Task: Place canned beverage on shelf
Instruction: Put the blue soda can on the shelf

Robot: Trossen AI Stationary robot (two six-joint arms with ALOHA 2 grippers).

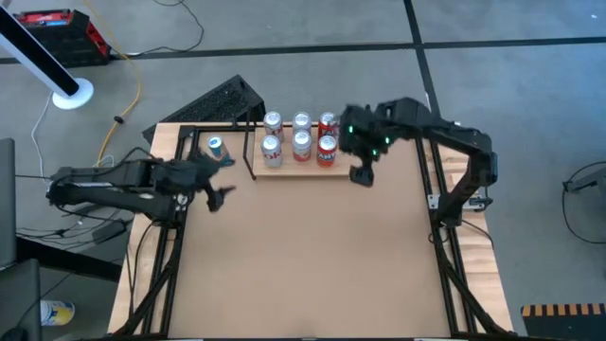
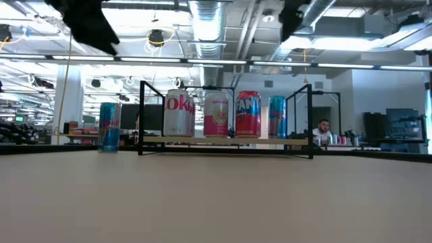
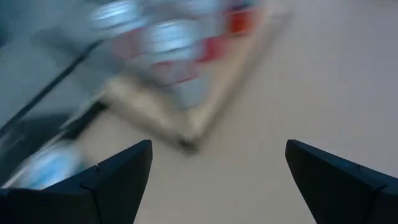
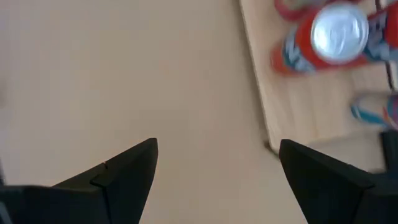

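Observation:
The shelf [image 1: 295, 168] is a pale wood plank in a thin black rod frame at the table's far middle, holding several cans [image 1: 301, 142]; it also shows in the low view [image 2: 223, 140]. A blue can [image 1: 216, 147] stands upright on the table left of the shelf, also in the low view [image 2: 109, 127]. My left gripper [image 1: 222, 180] is open and empty, raised near the blue can, just toward the table's near side. My right gripper [image 1: 362, 173] is open and empty, raised just right of the shelf's right end, beside a red can [image 4: 333, 34].
A black speckled box [image 1: 222, 99] lies beyond the table's far left corner. The brown tabletop [image 1: 303, 256] stretches toward the near edge. A person [image 2: 325, 129] sits in the room behind.

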